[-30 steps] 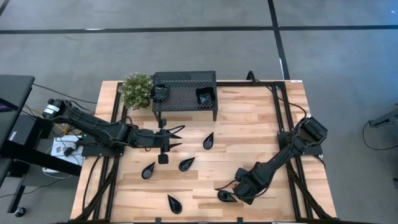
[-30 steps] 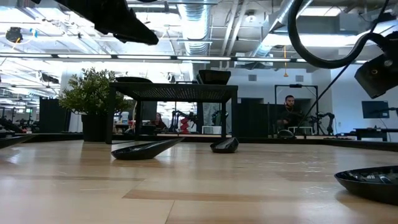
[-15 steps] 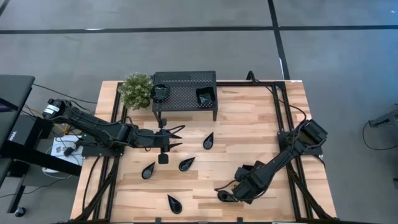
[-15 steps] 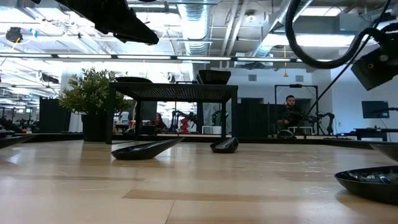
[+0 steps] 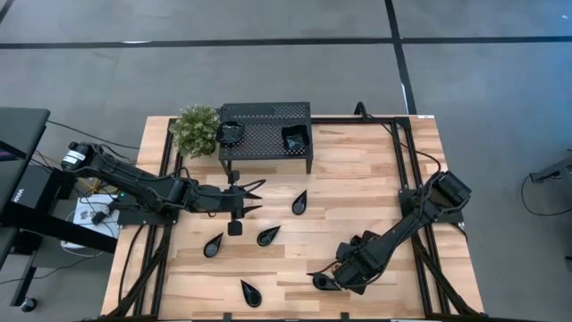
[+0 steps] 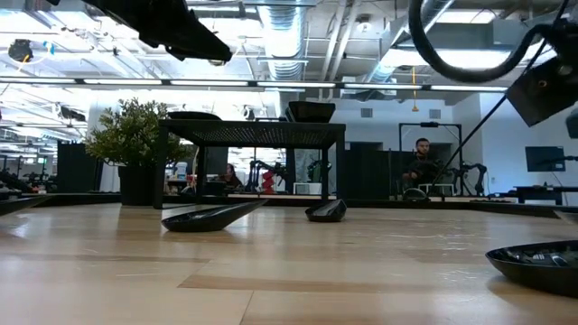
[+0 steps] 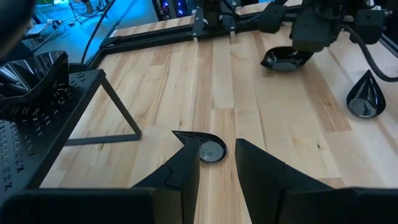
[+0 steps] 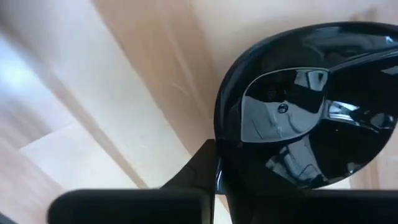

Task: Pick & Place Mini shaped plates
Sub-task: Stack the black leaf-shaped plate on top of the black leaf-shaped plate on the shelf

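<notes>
Five teardrop plates lie on the surface; two more dishes sit on the rack. Right tool is low at the near edge, fingers clenched on the rim of one glossy teardrop plate. Left tool hovers released, mid-surface just before the rack, above another plate.

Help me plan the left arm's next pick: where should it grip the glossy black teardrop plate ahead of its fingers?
Probably by the raised rim of the glossy black teardrop plate, at its rounded end, coming down from above: it lies flat on the wooden table, so only the edge offers purchase. The left gripper hovers open nearby.
</notes>
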Robot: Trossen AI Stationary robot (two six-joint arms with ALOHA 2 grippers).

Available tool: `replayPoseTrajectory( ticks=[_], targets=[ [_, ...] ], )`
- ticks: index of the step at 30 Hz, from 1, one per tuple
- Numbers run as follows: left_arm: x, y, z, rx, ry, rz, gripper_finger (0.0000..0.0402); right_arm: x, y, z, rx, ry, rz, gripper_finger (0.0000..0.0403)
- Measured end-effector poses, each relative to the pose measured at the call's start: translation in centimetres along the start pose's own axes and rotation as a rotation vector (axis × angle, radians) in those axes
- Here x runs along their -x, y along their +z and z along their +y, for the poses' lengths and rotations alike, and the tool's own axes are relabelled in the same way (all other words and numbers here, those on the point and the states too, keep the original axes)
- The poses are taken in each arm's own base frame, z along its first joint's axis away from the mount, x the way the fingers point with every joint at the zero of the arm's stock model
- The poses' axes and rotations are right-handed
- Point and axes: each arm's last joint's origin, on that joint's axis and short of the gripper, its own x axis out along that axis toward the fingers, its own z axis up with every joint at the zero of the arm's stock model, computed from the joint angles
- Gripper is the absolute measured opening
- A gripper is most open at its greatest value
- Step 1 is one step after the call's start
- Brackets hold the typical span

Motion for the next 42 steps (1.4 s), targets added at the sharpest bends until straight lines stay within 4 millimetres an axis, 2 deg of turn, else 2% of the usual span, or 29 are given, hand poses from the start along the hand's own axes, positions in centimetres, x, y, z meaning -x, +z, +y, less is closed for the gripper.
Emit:
replayPoseTrajectory(
  ticks=[5,12,16,20,23,31,42],
  targets=[
    [0.0,0.2,-0.2,-0.032,-0.085,-0.024,0.0104,1.5,1.4,0.6,0.066,0.048,-0.046,0.0011],
    [-0.3,1.0,-1.3,-0.147,-0.380,-0.170,0.0104,6.1,5.3,1.4,0.297,0.089,-0.280,0.0007],
    [-1.6,0.5,-2.2,-0.215,-0.445,-0.182,0.0104,8.2,8.1,1.1,0.444,0.075,-0.459,0.0003],
    [-3.4,-0.7,-2.9,-0.230,-0.455,-0.123,0.0114,9.2,10.8,0.8,0.567,0.106,-0.621,0.0005],
    [-4.2,-1.4,-3.4,-0.236,-0.462,-0.090,0.0125,9.5,12.3,0.4,0.596,0.128,-0.678,0.0006],
    [-5.2,-2.3,-3.8,-0.240,-0.469,-0.044,0.0135,9.7,13.5,-0.6,0.601,0.112,-0.694,0.0003],
    [-4.9,-1.5,-3.7,-0.228,-0.450,-0.114,0.0119,9.6,12.6,0.3,0.639,0.120,-0.695,0.0002]
  ],
)
